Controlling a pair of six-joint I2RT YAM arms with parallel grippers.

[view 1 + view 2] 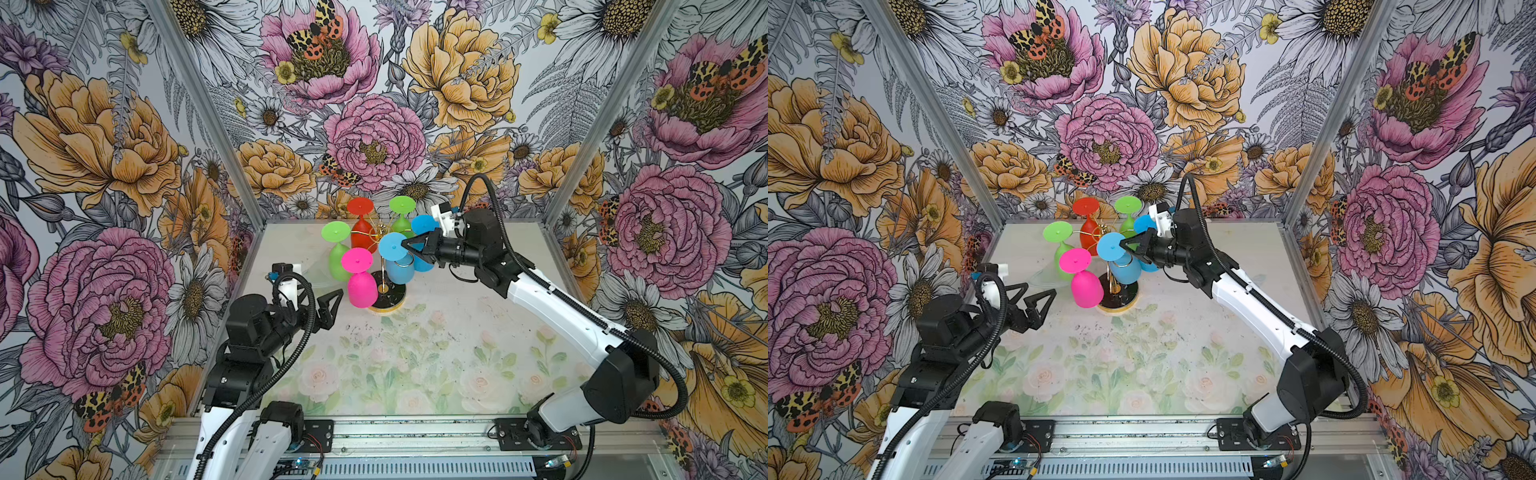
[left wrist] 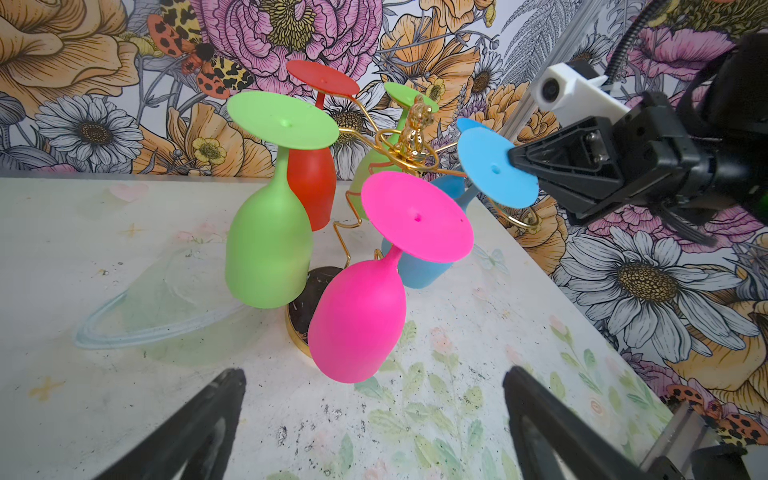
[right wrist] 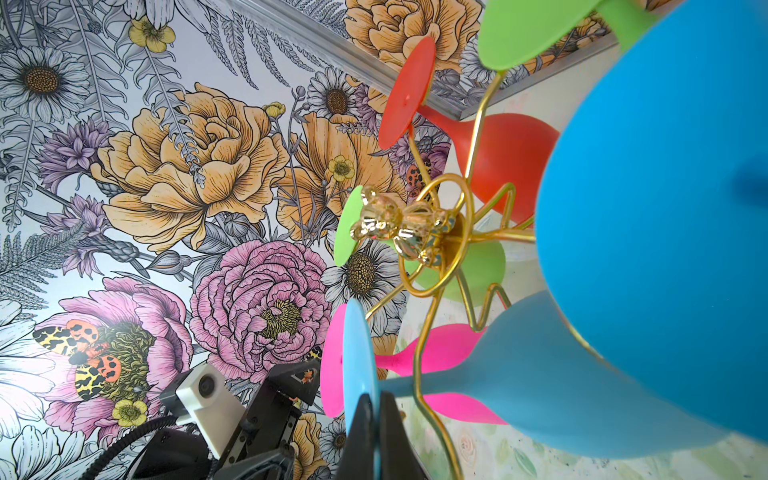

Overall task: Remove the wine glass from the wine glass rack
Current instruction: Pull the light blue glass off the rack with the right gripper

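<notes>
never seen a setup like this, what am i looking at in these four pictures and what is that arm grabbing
Two robot arms are mounted at the near edge of a table. Two pictures look down from overhead, side by side, showing nearly the same scene; the other two come from a camera on each arm's wrist. On the table stands a gold wire wine glass rack with coloured glasses hanging upside down: a pink glass, a red glass, two green glasses and two blue. The right end effector is shut on the foot rim of the nearer blue glass, which looks not yet clear of the rack. The left end effector is open, holds nothing and hovers near the pink glass.
</notes>
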